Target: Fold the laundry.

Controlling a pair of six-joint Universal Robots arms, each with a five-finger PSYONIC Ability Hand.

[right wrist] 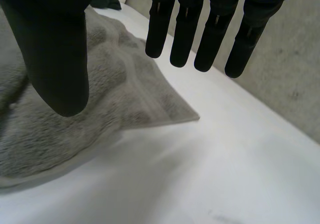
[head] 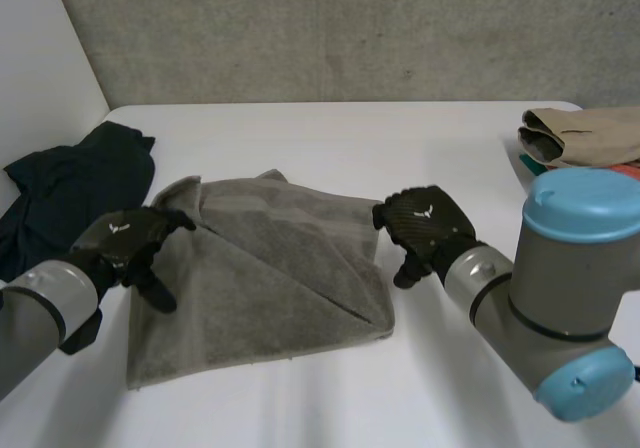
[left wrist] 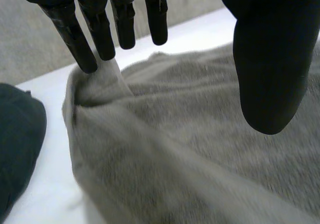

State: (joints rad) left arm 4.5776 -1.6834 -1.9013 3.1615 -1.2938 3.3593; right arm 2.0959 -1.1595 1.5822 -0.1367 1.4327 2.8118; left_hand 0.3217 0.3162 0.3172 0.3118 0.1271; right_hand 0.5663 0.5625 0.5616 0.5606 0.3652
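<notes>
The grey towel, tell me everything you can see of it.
The towel is grey, terry-like cloth lying on the white table, loosely folded over itself with a diagonal crease. Its far left corner is bunched up at the left hand's straight fingers. The open right hand hovers at its far right corner.

a white table [head: 400, 138] stands against a rough, speckled grey wall [head: 350, 28]; a plain white panel [head: 40, 48] closes the left side.
</notes>
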